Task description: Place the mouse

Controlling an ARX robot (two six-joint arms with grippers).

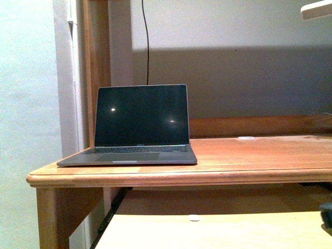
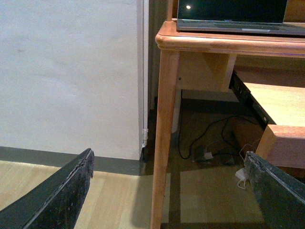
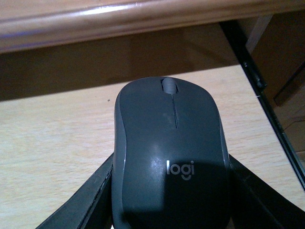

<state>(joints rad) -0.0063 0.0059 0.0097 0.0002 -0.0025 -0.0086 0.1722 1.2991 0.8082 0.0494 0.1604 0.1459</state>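
Observation:
The mouse [image 3: 169, 157] is dark grey with a scroll wheel and a "logi" mark. My right gripper [image 3: 170, 164] is shut on it, with a black finger [image 3: 88, 202] on each side. It is held just above the pale wooden pull-out shelf [image 3: 52, 138], below the desk's front edge [image 3: 119, 21]. In the front view only a dark shape [image 1: 327, 213] shows at the lower right edge, over the shelf [image 1: 218, 231]. My left gripper [image 2: 171, 191] is open and empty, low beside the desk leg [image 2: 162, 138], above the floor.
An open laptop [image 1: 136, 127] with a dark screen stands on the left of the wooden desk top [image 1: 259, 153]. A small white bit [image 1: 194, 218] lies on the shelf. A black slide rail [image 3: 267, 100] runs along the shelf's side. Cables and a charger [image 2: 207, 155] lie on the floor under the desk.

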